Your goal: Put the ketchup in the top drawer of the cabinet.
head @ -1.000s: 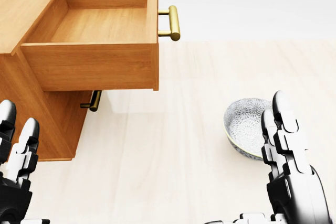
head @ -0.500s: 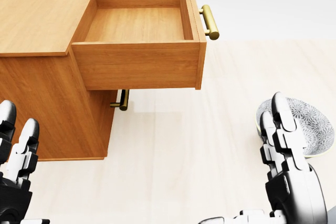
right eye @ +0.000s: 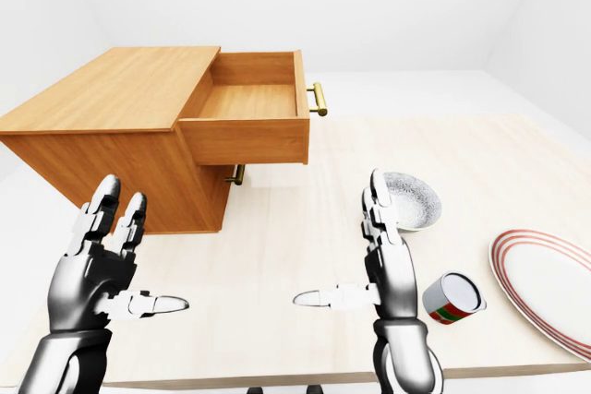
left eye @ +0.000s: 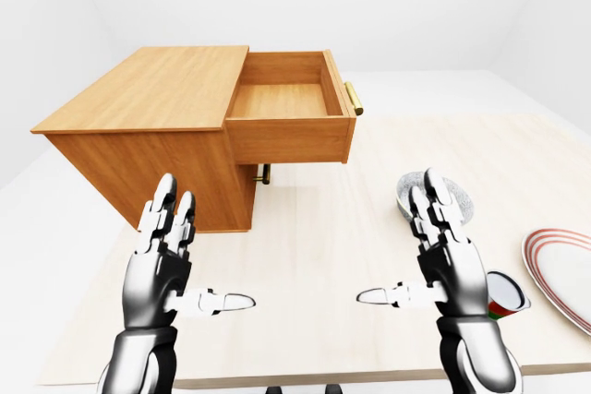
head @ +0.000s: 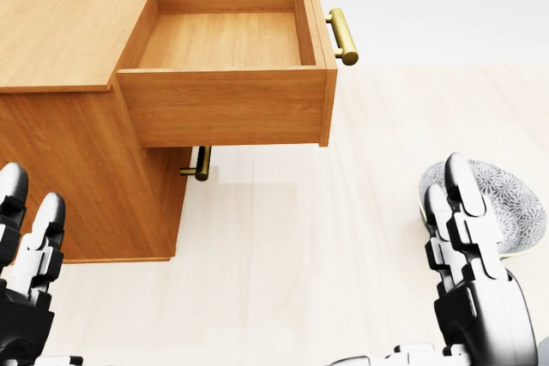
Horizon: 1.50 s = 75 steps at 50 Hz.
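A: What is the setting looking like?

B: A pale wooden table is standing in a plain white room. At its left in the eye views a wooden cabinet is sitting on it, with the top drawer pulled fully out and showing a bare wooden floor. Its brass handle is sticking out at the right end, and a second brass handle is peeking out just under the drawer.

A: And the hands?

B: Both are hovering above the table, low in every view, palms turned toward each other. The left hand is holding its fingers spread and upright with the thumb pointing right; it is gripping nothing. The right hand is doing the same, fingers apart and thumb pointing left, also holding nothing.

A: Where is the ketchup sitting?

B: I cannot make out any ketchup bottle in these views. What is lying near the right hand is a small can with a red and green label, tipped on its side just right of the wrist.

A: Anything else lying on the table?

B: A patterned grey bowl is resting just beyond the right fingertips, and a white plate with red rings is sitting at the right edge.
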### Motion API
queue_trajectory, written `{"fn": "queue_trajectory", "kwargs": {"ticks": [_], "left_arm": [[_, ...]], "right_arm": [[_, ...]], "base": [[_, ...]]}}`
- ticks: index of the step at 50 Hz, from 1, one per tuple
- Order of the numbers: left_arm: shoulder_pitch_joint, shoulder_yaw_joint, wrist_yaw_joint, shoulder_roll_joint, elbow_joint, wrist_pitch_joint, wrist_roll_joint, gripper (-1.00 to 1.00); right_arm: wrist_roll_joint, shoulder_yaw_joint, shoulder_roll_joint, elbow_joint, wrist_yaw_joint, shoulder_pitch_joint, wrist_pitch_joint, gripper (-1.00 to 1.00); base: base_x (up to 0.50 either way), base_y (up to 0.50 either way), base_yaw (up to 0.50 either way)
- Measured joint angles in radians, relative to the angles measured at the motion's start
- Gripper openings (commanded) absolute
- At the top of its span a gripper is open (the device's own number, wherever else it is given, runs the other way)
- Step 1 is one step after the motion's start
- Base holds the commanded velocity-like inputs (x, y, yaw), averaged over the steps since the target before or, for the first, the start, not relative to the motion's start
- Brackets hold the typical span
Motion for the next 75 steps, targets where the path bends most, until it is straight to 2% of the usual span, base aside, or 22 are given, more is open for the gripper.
{"fn": "queue_trajectory", "kwargs": {"ticks": [6, 10, 19, 26, 36, 49, 57, 65, 75], "left_arm": [[-0.013, -0.002, 0.006, 0.002, 0.015, 0.000, 0.005, 1.00], [-0.019, -0.005, 0.013, 0.004, 0.023, 0.000, 0.009, 1.00], [-0.030, -0.010, 0.022, 0.009, 0.051, 0.000, 0.014, 1.00], [-0.031, -0.011, 0.023, 0.010, 0.061, -0.002, 0.014, 1.00], [-0.027, -0.014, 0.023, 0.010, 0.066, -0.011, 0.015, 1.00], [-0.029, -0.020, 0.028, 0.010, 0.082, -0.024, 0.022, 1.00], [-0.032, -0.027, 0.034, 0.012, 0.095, -0.033, 0.028, 1.00], [-0.035, -0.035, 0.040, 0.014, 0.105, -0.039, 0.035, 1.00], [-0.036, -0.040, 0.044, 0.015, 0.109, -0.042, 0.039, 1.00]], "right_arm": [[0.001, -0.019, -0.005, -0.023, 0.022, 0.031, 0.008, 1.00], [-0.008, -0.070, -0.001, -0.093, 0.062, 0.049, 0.008, 1.00], [-0.054, -0.293, 0.040, -0.278, 0.259, 0.036, 0.008, 1.00], [-0.082, -0.494, 0.046, -0.327, 0.429, -0.005, 0.008, 1.00], [-0.215, -0.643, 0.039, -0.327, 0.623, -0.048, 0.008, 1.00], [-0.322, -0.840, -0.012, -0.293, 0.623, -0.086, 0.008, 1.00], [-0.355, -0.928, -0.049, -0.242, 0.623, -0.101, 0.008, 1.00], [-0.382, -0.965, -0.071, -0.158, 0.623, -0.102, 0.008, 1.00], [-0.418, -0.963, -0.086, -0.029, 0.623, -0.093, 0.008, 1.00]], "base": [[0.00, 0.00, 0.00], [0.00, 0.00, 0.00], [0.00, 0.00, 0.00], [0.00, 0.00, 0.00], [0.00, 0.00, 0.00], [0.00, 0.00, 0.00], [0.00, 0.00, 0.00], [0.00, 0.00, 0.00], [0.00, 0.00, 0.00]]}}
